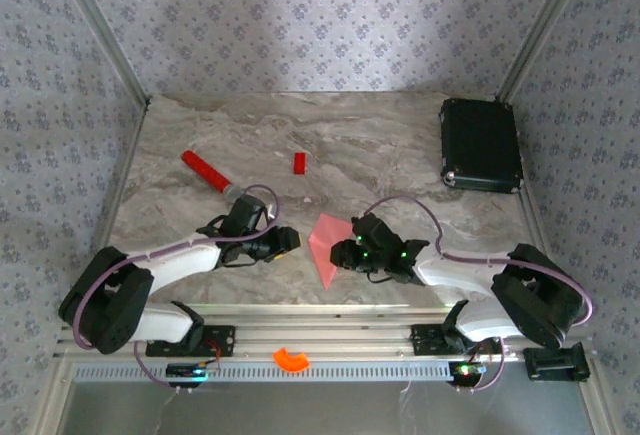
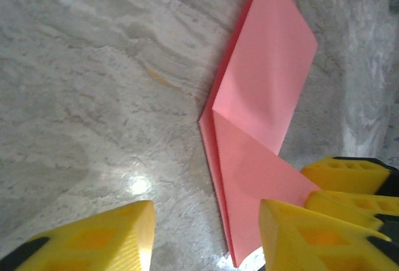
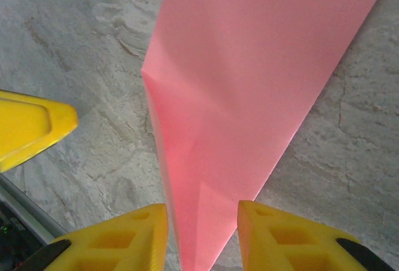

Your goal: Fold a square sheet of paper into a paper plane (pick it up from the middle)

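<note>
**Colleague:** What could go wrong from here?

**Me:** On my left, the left end effector (image 2: 206,212) stands wide and grips nothing. One finger is over bare desk (image 1: 400,155), the other at the near tip of the sheet of paper (image 1: 325,243). The sheet lies creased into a narrow pink shape mid-desk, between the two arms. If I bring that finger in low, I reckon it catches the loose flap and pulls the fold open.

**Colleague:** And the right?

**Me:** The right end effector (image 3: 202,207) is set narrow, with its fingers either side of the sheet's pointed end. I cannot tell whether it pinches or merely straddles. Without a hold there, thin paper would slide under any push from the left and skew the crease. The two end effectors also sit close together, so they could knock each other.

**Colleague:** Any writing?

**Me:** None I can read. The red stick (image 1: 205,171), orange piece (image 1: 292,359), small red block (image 1: 299,162) and black case (image 1: 481,145) show no legible label.
</note>
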Controlling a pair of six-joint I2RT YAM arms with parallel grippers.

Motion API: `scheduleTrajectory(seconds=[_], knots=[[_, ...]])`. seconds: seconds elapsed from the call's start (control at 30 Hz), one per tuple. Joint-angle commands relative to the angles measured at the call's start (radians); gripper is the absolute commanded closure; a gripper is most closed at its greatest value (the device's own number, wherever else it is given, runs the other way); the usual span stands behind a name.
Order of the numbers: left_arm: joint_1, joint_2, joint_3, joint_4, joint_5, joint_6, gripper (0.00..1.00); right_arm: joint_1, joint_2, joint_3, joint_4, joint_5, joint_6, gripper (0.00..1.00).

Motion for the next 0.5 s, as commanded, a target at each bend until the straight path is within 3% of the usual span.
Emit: scheduleTrajectory(seconds=[0.0,0.27,0.47], knots=[[0.005,0.016,-0.003,0.065,0.064,-0.009,0.48,-0.008,0.018,0.028,0.011,-0.027,-0.016,0.64],[0.004,0.112,0.038,0.092,0.142,0.0,0.46,-0.013,0.072,0.05,0.066,-0.063,-0.015,0.65],[0.005,0.122,0.061,0.076,0.151,0.012,0.45,-0.024,0.078,0.029,0.081,-0.095,-0.034,0.89]])
